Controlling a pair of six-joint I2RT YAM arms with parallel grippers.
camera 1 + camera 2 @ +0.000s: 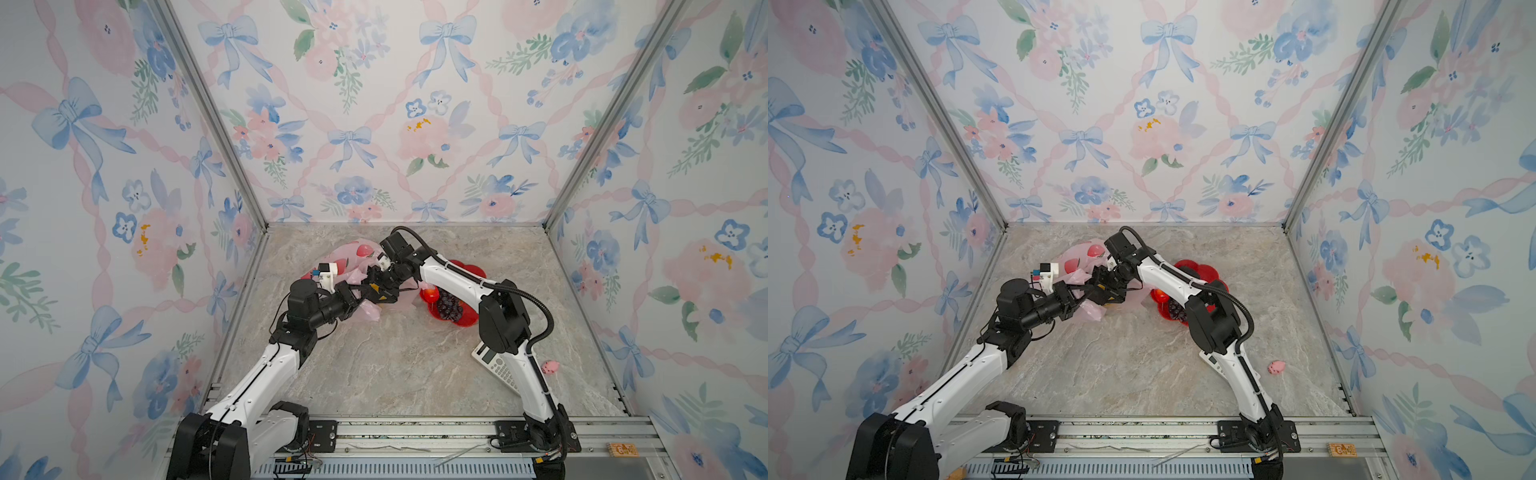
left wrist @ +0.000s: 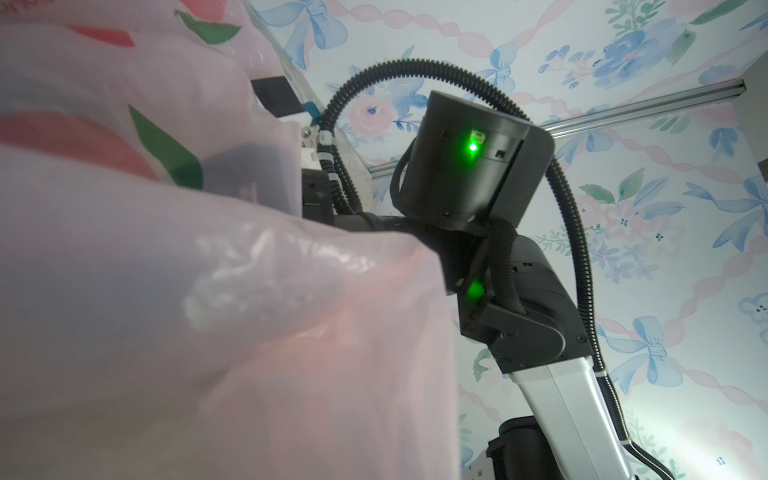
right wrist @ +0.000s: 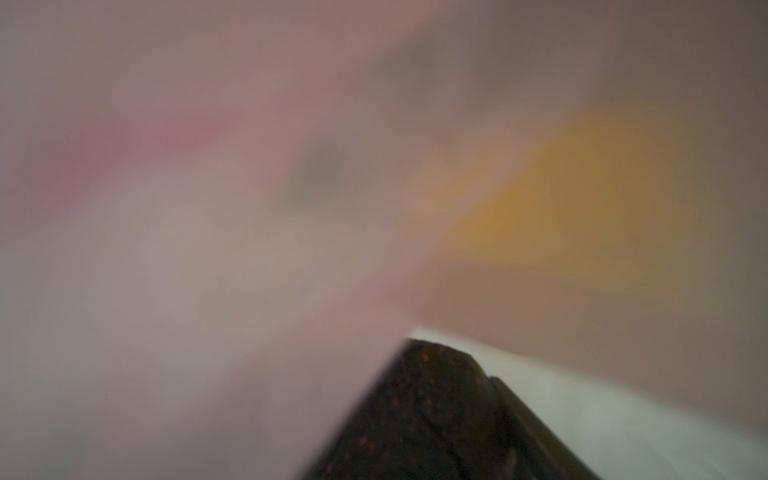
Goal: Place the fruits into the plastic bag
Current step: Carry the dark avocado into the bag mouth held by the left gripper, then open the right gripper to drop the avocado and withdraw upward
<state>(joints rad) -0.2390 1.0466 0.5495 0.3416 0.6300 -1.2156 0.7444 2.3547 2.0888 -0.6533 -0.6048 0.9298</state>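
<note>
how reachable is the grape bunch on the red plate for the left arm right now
Probably not reachable as things stand. The left gripper is shut on the plastic bag, and the right arm leans across over the red plate close by the grape bunch, crowding the way.

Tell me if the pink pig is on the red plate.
No, the pink pig lies on the table beside the right arm, well apart from the red plate.

Both arms bent inward, wrists close together, left pincer (image 1: 356, 293) clamped on the plastic bag (image 1: 370, 312), right pincer (image 1: 374, 282) spread wide
</note>
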